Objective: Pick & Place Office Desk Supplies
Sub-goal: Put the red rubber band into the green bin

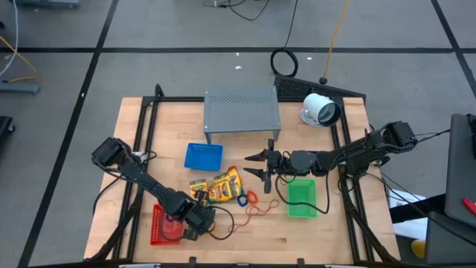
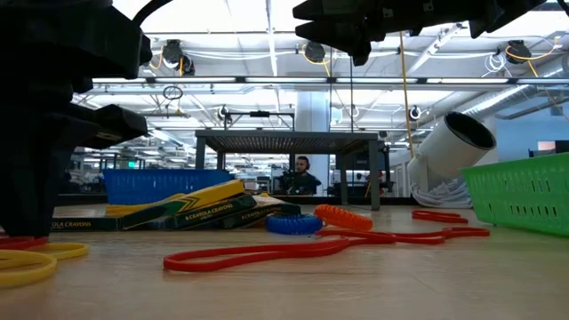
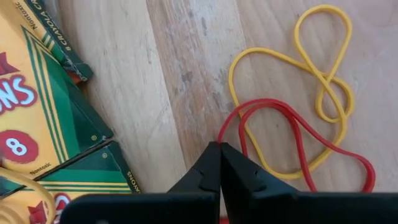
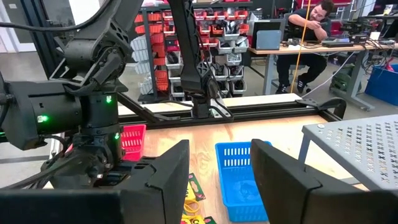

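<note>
Three small baskets sit on the wooden table. The red basket at the near left corner is partly hidden by the left arm, and something pinkish shows inside it. The blue basket lies near the middle, just in front of the grey metal stand; what it holds I cannot tell. The green basket lies right of centre, under the right arm, and its inside shows only green.

The crayon packs lie between the blue and green baskets, fanned out, their long sides running roughly left to right with a slight tilt.

The left gripper is low on the table beside the red basket. Only its wrist view shows the jaws pressed together at the edge of a red rubber band, which overlaps a yellow rubber band; whether the band is pinched I cannot tell.

The right gripper hangs above the table just right of the packs, jaws wide, holding nothing.

The low view shows a person seated far behind the stand.
</note>
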You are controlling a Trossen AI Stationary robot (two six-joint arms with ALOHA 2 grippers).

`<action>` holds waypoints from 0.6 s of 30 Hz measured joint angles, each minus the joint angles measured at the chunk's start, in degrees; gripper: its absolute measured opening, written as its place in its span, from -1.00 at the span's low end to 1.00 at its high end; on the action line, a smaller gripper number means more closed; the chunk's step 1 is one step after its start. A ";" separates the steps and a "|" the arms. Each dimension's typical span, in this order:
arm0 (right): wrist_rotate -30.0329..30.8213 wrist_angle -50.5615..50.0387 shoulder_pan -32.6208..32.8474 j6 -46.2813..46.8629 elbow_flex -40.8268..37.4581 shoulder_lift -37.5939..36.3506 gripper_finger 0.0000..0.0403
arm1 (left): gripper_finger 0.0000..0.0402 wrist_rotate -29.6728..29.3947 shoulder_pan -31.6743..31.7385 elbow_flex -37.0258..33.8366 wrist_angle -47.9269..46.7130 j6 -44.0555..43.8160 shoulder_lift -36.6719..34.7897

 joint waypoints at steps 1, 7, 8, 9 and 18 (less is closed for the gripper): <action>-0.01 0.04 0.01 0.05 0.00 0.00 -0.21 | -0.99 -0.18 0.06 0.67 -1.38 0.18 -0.49; 0.02 1.15 0.00 -0.01 0.00 0.00 -0.21 | -0.99 -5.03 0.38 4.72 -6.78 0.57 -5.91; 0.00 1.24 0.01 -0.03 0.00 0.00 -0.21 | -0.99 -6.34 0.41 5.00 -7.28 0.48 -6.65; 0.00 1.30 -0.01 -0.13 0.00 0.00 -0.21 | -0.99 -7.18 0.49 5.35 -7.90 0.31 -7.50; 0.38 2.78 0.01 -0.10 0.00 0.00 -0.21 | -1.00 -14.33 1.27 6.56 -7.93 -0.15 -13.63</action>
